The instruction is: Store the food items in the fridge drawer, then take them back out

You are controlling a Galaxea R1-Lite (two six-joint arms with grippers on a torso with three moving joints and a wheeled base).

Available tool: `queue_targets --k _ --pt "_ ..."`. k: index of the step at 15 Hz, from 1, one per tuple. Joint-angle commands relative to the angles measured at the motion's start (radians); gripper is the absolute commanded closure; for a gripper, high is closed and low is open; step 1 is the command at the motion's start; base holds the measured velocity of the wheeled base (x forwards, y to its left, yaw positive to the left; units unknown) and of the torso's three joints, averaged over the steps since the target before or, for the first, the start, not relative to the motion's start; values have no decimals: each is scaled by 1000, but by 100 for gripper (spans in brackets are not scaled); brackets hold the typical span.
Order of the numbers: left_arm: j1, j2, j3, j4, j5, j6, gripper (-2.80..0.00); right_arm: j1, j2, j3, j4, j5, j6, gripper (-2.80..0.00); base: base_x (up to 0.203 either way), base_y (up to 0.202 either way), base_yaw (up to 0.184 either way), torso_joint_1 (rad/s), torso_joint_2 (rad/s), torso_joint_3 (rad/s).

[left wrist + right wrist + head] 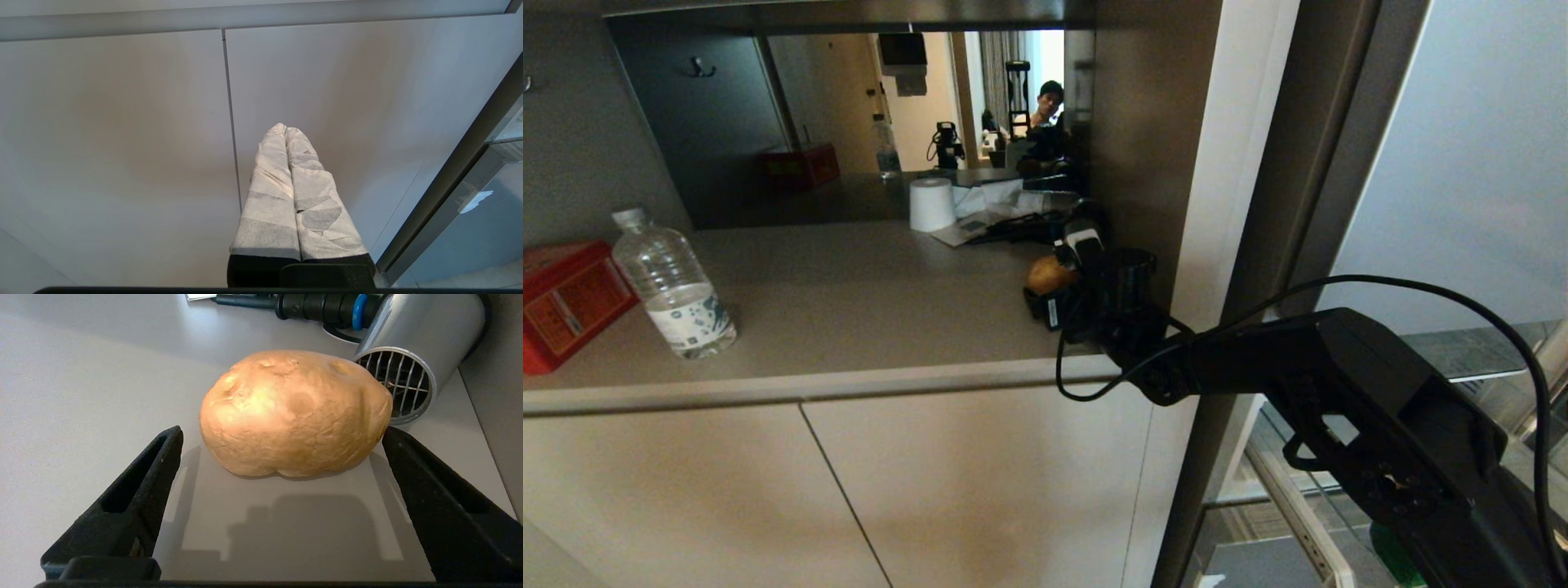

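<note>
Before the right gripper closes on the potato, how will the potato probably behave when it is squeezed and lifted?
The potato looks solid, so it should probably stay stiff between the open fingers of the right gripper. Its rounded, lumpy shape may let it roll or turn on the smooth counter if pushed unevenly. The dull skin seems not very slippery.

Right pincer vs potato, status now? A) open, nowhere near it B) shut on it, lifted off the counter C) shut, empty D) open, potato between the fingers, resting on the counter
D: the right pincer stands open with a finger on each side of the potato, which sits on the countertop casting its shadow there; the right finger looks close to or at its skin, the left one clear.
</note>
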Motion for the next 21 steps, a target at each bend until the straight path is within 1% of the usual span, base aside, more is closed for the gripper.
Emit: queue_targets --k 1,3,4,13,15,16,18,19,21 --pt "0 2 0 0 0 0 0 -1 0 0 -4 -1 0 -280 0 0 0 0 0 0" --pt "0 2 0 0 0 0 0 -6 2 0 -4 -1 -1 -280 0 0 0 0 0 0" --pt "0 2 0 0 0 0 0 -6 5 0 -6 -1 0 0 0 0 0 0 0 0" --pt "-1 2 0 0 0 0 0 -4 -4 15 -20 -8 4 0 0 0 0 0 0 0" --pt "0 2 0 0 0 -1 0 -5 -36 30 -48 -12 5 0 0 0 0 0 0 0" --pt "0 2 0 0 0 0 0 -4 -70 55 -57 -14 10 0 0 0 0 0 0 0" --pt "0 2 0 0 0 -1 0 3 -166 159 -73 -14 27 0 0 0 0 0 0 0" --pt "0 2 0 0 0 0 0 17 -227 233 -86 -13 37 0 0 0 0 0 0 0" --pt "0 2 0 0 0 0 0 65 -369 430 -110 -13 54 0 0 0 0 0 0 0"
